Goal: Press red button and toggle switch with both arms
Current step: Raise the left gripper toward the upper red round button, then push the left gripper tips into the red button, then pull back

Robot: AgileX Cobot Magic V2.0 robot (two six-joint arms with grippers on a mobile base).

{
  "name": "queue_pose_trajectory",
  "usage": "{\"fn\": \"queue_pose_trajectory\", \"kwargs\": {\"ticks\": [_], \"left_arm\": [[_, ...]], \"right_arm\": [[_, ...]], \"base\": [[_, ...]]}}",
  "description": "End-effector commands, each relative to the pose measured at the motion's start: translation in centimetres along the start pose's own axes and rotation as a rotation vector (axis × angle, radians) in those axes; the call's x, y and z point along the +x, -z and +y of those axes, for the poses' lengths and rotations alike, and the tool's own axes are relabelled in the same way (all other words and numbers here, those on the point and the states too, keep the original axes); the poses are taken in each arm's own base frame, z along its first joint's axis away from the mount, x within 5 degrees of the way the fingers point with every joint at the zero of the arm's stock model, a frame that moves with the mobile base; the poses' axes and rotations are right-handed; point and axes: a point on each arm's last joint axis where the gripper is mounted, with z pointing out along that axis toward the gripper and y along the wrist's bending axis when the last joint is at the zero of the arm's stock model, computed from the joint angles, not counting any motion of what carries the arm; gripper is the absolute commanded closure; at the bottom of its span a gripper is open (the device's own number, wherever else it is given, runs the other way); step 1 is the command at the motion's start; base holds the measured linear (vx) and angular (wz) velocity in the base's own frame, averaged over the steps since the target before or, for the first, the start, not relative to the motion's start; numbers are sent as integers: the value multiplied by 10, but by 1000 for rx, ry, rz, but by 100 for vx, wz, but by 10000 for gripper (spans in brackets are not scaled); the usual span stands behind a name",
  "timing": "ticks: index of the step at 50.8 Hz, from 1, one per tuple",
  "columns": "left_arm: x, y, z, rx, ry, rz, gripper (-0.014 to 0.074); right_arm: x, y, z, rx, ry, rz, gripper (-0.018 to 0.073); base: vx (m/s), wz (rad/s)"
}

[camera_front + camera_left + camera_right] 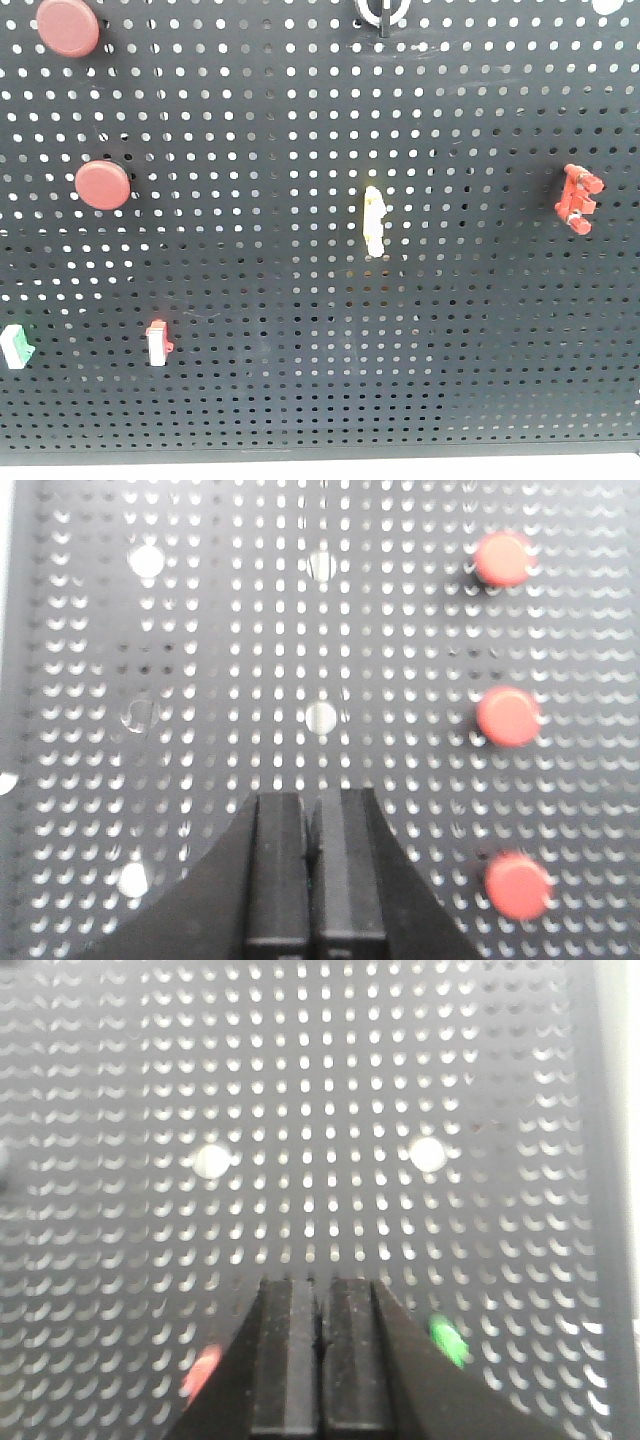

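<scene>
- The left gripper (312,810) is fully closed and empty, facing the pegboard (200,630).
- The red button (508,717) sits on the pegboard, aside from its line: shift sideways first, then push straight in.
- The right gripper (320,1295) is closed and empty too; the toggle switch (203,1370) looks blurred, low on the pegboard, so approach slowly.

I face a pegboard (300,400), upper button (68,27) top left, lower button (103,185) below it, toggle switch (375,221) at centre, side switch (579,198) far right, small switch (158,343) lower left.
</scene>
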Motion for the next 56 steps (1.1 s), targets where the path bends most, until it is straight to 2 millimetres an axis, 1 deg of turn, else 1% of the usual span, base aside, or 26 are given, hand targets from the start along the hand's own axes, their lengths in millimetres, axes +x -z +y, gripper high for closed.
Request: {"fn": "queue_pose_trajectory", "kwargs": {"ticks": [1,3,7,10,13,15,25,28,34,43,50,56], "left_arm": [[4,-26,0,0,19,39,595],[12,-35,0,-2,19,77,595],[19,-48,1,-2,22,91,595],[18,-55,0,4,61,57,595],[13,-63,-3,21,119,23,595],[10,-68,-5,38,128,13,595],[-9,-103,-26,156,169,4,595],[-18,-114,-35,200,188,-8,595],[-27,-132,-52,272,200,-18,595],[-29,-152,-75,351,233,-6,595],[-29,-166,-83,358,246,-55,595],[-20,-182,-90,356,249,-59,595]], "right_arm": [[-7,-24,0,-1,11,-41,559],[-4,-29,0,-2,11,-35,559],[1,-36,0,-4,9,-34,559],[3,-39,0,-6,9,-38,559],[3,-41,0,-6,9,-40,559],[3,-41,0,-7,9,-44,559],[3,-41,0,-7,10,-44,559],[3,-41,0,-7,10,-44,559],[3,-41,0,-7,10,-44,559],[3,-41,0,-7,10,-46,559],[3,-41,0,-7,10,-46,559],[3,-41,0,-7,10,-46,559]], "base": [[0,0],[0,0],[0,0],[0,0],[0,0],[0,0],[0,0],[0,0],[0,0],[0,0],[0,0],[0,0]]}}
